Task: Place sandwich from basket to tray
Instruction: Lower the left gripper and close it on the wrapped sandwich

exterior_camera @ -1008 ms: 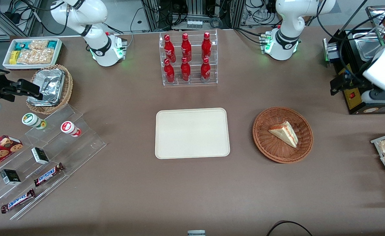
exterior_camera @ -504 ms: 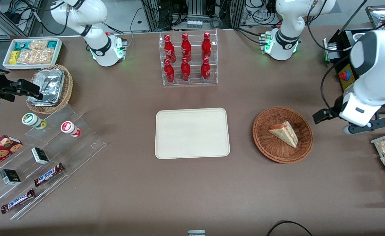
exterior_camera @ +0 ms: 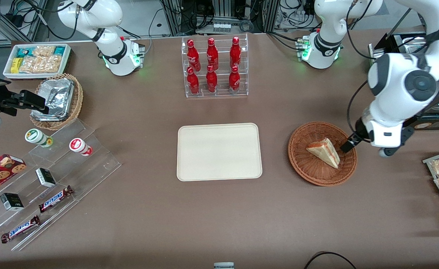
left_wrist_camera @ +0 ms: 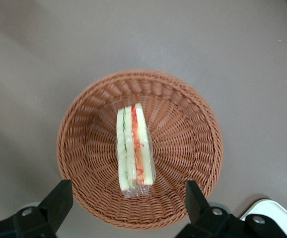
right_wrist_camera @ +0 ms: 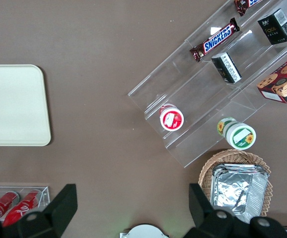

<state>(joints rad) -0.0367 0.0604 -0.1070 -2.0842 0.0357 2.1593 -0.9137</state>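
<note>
The tray (exterior_camera: 219, 151) lies flat beside the basket (exterior_camera: 305, 164), toward the parked arm's end of the table from it. The basket holds the sandwich (exterior_camera: 324, 151), a wedge resting on the weave near the basket's middle, cut edge with red and green filling showing to the wrist camera. The gripper (left_wrist_camera: 126, 201) hangs above the basket with its fingers (left_wrist_camera: 58, 199) spread wide; the sandwich (left_wrist_camera: 134, 150) lies between them, well below, touched by neither.
</note>
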